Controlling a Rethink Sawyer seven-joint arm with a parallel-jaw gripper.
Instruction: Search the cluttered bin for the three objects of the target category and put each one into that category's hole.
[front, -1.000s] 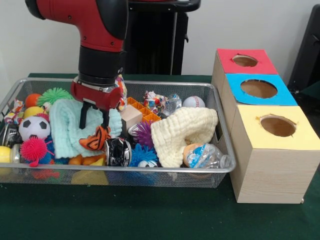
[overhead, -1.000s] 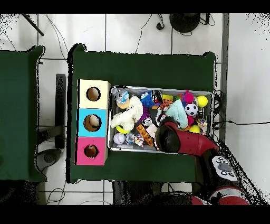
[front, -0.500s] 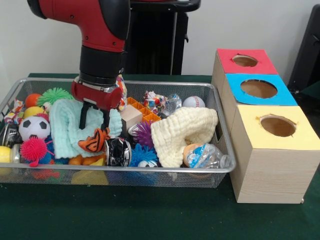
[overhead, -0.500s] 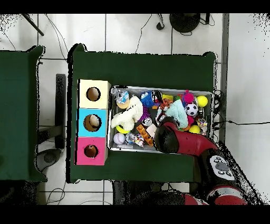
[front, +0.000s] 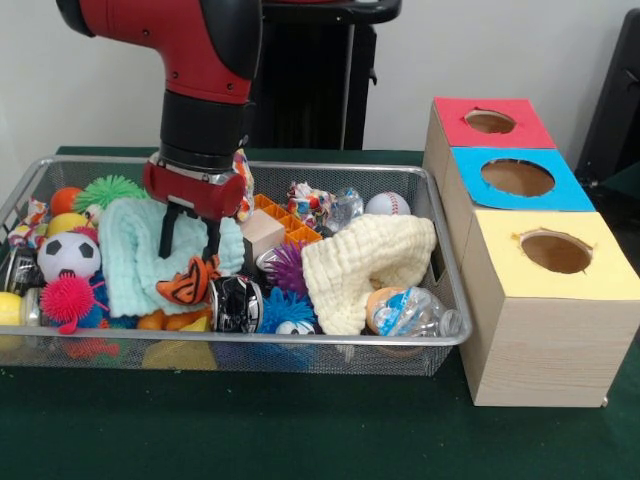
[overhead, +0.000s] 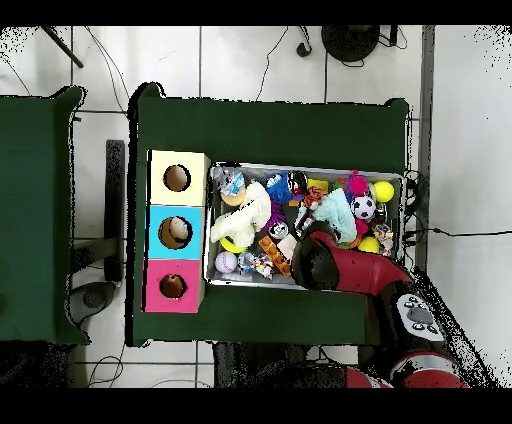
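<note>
Barely anything has moved over the last second: arm has stayed put and the tiger with it, everything else in the basket sits as it was

Progress, as I read it: first pick only just underway. Gripper (front: 191, 252) has its two black fingers open just above the orange striped tiger (front: 188, 282), left of centre in the front view, right against the mint green cloth (front: 140, 255). Tiger isn't held yet and still lies in the clutter. Nothing is visibly delivered; can't see inside the red hole (front: 489, 121), upper right of the front view, so can't confirm it's empty

Left to do: grip the tiger and carry it across the wire basket (front: 440, 268) to the red hole, then find the other two plush animals. I can't pick out the tan or purple one in either view, probably buried under the cloths and balls

Arm pose: red elbow comes in from the upper left of the front view, wrist pointing down at a slight tilt over the basket's left half. Overhead view shows the arm (overhead: 335, 265) covering the basket's lower middle, gripper hidden beneath
</note>
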